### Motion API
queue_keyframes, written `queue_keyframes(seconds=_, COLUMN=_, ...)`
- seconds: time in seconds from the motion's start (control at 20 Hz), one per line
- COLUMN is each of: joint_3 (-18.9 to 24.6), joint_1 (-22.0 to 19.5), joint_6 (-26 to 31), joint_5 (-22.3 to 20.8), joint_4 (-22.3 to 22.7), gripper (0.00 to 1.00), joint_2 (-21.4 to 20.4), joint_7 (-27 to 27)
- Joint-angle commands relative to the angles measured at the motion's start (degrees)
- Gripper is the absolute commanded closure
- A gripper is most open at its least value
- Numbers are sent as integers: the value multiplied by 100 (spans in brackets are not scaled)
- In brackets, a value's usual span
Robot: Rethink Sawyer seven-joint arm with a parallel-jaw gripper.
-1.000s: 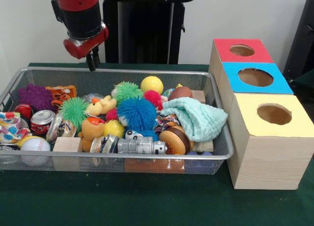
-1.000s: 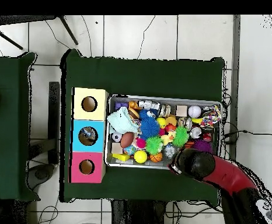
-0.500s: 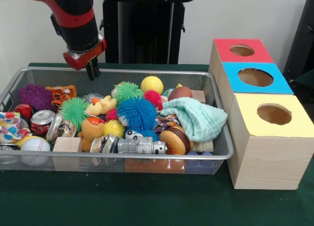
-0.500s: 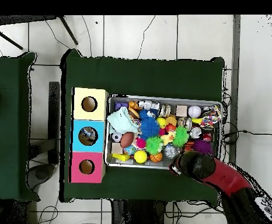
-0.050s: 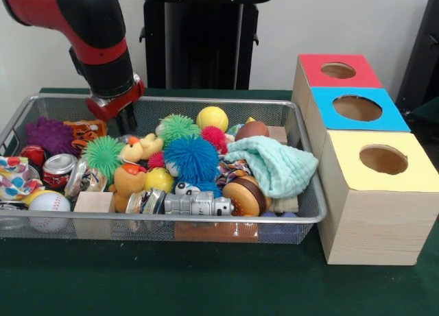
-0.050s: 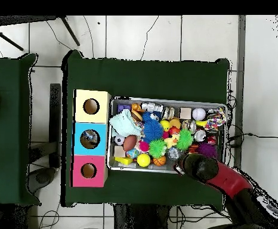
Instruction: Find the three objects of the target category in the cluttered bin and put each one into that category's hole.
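Front view, gripper point(image 5: 125, 119) low inside bin point(image 5: 206, 104) far edge beside orange toy point(image 5: 87, 129), jaws state cannot tell, bin long axis left-right on worktop point(image 5: 206, 288), holed boxes point(image 5: 370, 165) beside it.

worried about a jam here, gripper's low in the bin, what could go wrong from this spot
The gripper is down among packed toys beside the orange pouch and green spiky ball, so it may press or grab the wrong thing. It is also near the mesh bin's far wall and could catch on it.
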Motion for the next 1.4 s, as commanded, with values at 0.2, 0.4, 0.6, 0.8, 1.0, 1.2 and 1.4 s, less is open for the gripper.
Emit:
queue_keyframes(seconds=0.2, joint_3=390, joint_1=27, joint_6=-350, joint_5=-278, joint_4=-710, gripper=0, joint_2=241, joint_7=762)
queue_keyframes(seconds=0.4, joint_3=306, joint_1=92, joint_6=-340, joint_5=-301, joint_4=-684, gripper=0, joint_2=136, joint_7=846)
queue_keyframes(seconds=0.6, joint_3=226, joint_1=132, joint_6=-186, joint_5=-242, joint_4=-666, gripper=0, joint_2=5, joint_7=933)
queue_keyframes(seconds=0.8, joint_3=160, joint_1=199, joint_6=-72, joint_5=-138, joint_4=-549, gripper=0, joint_2=-204, joint_7=1066)
queue_keyframes(seconds=1.0, joint_3=295, joint_1=127, joint_6=-140, joint_5=-11, joint_4=-451, gripper=0, joint_2=-299, joint_7=1144)
queue_keyframes(seconds=1.2, joint_3=627, joint_1=-107, joint_6=-534, joint_5=-5, joint_4=-383, gripper=0, joint_2=-284, joint_7=1097)
queue_keyframes(seconds=1.4, joint_3=940, joint_1=-313, joint_6=-1082, joint_5=-112, joint_4=-368, gripper=0, joint_2=-165, joint_7=1078)
